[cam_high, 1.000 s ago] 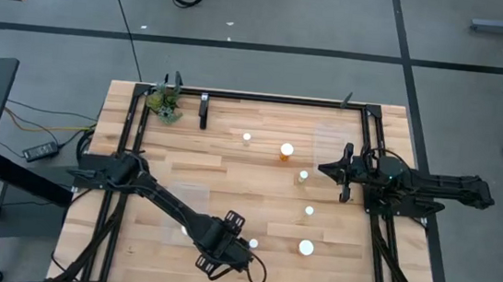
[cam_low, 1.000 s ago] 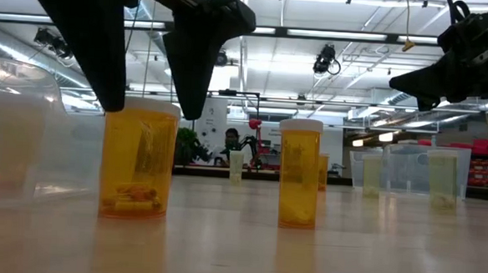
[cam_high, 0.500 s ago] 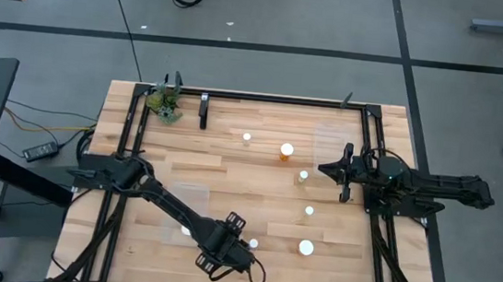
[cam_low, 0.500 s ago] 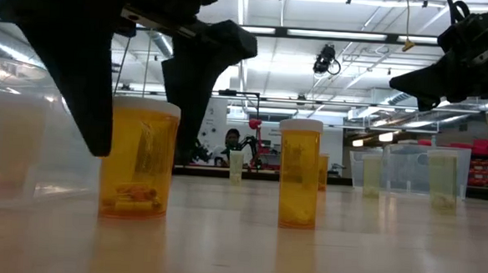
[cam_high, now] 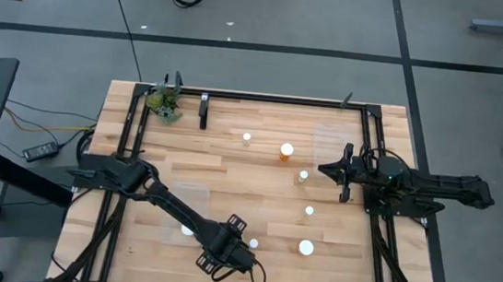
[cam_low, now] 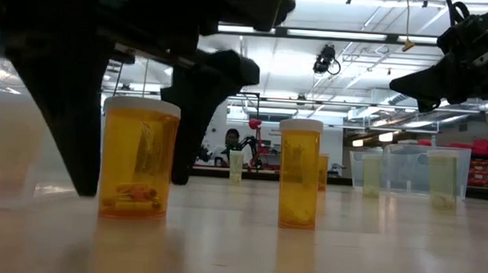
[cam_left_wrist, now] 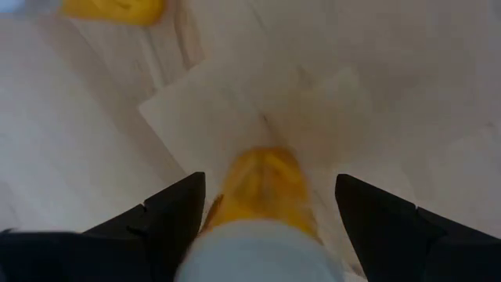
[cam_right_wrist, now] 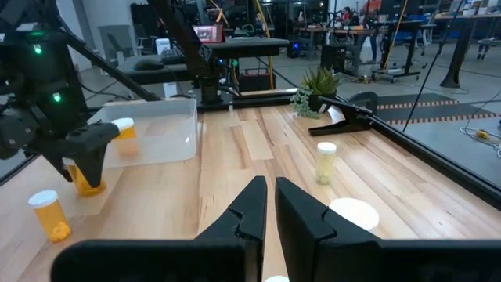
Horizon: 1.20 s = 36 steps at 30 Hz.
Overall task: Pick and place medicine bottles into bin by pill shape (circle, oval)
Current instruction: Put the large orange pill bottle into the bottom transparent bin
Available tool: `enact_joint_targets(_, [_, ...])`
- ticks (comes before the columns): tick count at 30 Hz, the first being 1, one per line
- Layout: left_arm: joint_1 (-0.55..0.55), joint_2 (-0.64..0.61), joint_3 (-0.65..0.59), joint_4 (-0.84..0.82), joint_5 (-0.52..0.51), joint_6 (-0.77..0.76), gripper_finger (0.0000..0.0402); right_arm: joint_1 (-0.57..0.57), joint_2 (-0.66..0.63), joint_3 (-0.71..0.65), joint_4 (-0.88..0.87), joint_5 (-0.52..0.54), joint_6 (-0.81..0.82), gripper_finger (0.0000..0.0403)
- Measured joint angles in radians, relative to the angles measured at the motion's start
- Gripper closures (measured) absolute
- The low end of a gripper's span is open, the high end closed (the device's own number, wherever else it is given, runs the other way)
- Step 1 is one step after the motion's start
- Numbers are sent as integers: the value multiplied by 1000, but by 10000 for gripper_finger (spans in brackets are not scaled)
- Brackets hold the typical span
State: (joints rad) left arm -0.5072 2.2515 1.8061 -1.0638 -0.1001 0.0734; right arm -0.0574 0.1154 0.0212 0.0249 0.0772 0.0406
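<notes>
L gripper (cam_high: 239, 255) low at the table's (cam_high: 257, 183) near edge, fingers (cam_low: 199, 109) wide apart either side of an upright bottle (cam_low: 138, 160) — cap up, long axis vertical, not squeezed. Clear bin (cam_right_wrist: 156, 129) just beside it. R gripper (cam_high: 334, 172) pinched closed, empty, hanging high by the right rail; other bottles stand well apart mid-table.

The left hand (cam_low: 133, 185) has come down, its open fingers now straddling a medicine bottle (cam_low: 138, 158).
</notes>
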Motion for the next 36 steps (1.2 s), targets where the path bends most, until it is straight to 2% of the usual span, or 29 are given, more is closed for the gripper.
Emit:
enact_joint_targets(14, [0,7,-2,1,0,0,115,0,0,0,-1,0,0,366])
enact_joint_targets(29, [0,7,-1,-15,0,-15,213,0,0,0,-1,0,0,366])
enact_joint_targets(36, [0,-7,0,-39,0,-36,192,0,0,0,-1,0,0,366])
